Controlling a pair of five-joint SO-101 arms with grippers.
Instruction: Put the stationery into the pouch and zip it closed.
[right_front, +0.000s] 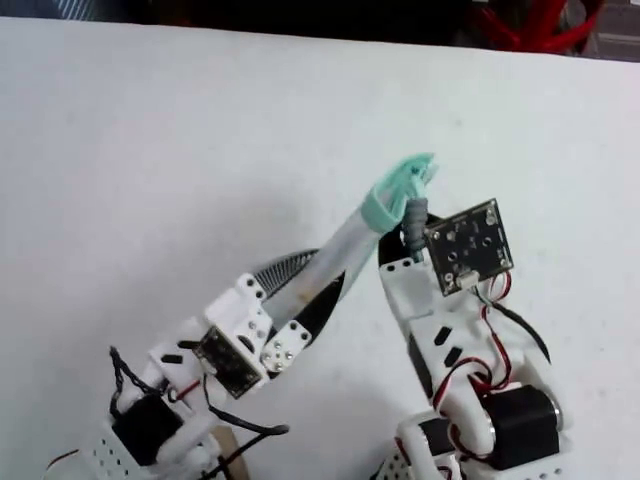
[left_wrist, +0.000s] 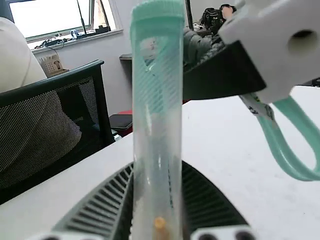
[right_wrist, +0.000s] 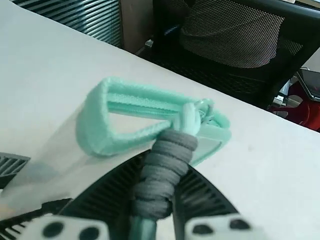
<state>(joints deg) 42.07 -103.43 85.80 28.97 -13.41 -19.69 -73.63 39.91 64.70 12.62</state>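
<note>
A translucent pouch (right_front: 345, 245) with a mint green zipper end (right_front: 405, 180) is held tilted above the white table (right_front: 150, 150). My left gripper (right_front: 312, 282) is shut on its lower body. In the left wrist view the pouch (left_wrist: 157, 115) stands between the jaws, with a small yellow item (left_wrist: 160, 223) inside near the bottom. My right gripper (right_front: 413, 238) is shut on the grey braided pull cord (right_wrist: 167, 175), which is tied to the zipper end (right_wrist: 145, 102). A mint loop (left_wrist: 295, 150) hangs beside the right gripper (left_wrist: 235, 60).
The table's far edge (right_front: 300, 35) meets a dark background with a red frame (right_front: 535, 25). A black mesh chair (left_wrist: 55, 125) stands beyond the table, and the same chair (right_wrist: 235, 45) shows in the right wrist view. Bare tabletop lies to the left and behind.
</note>
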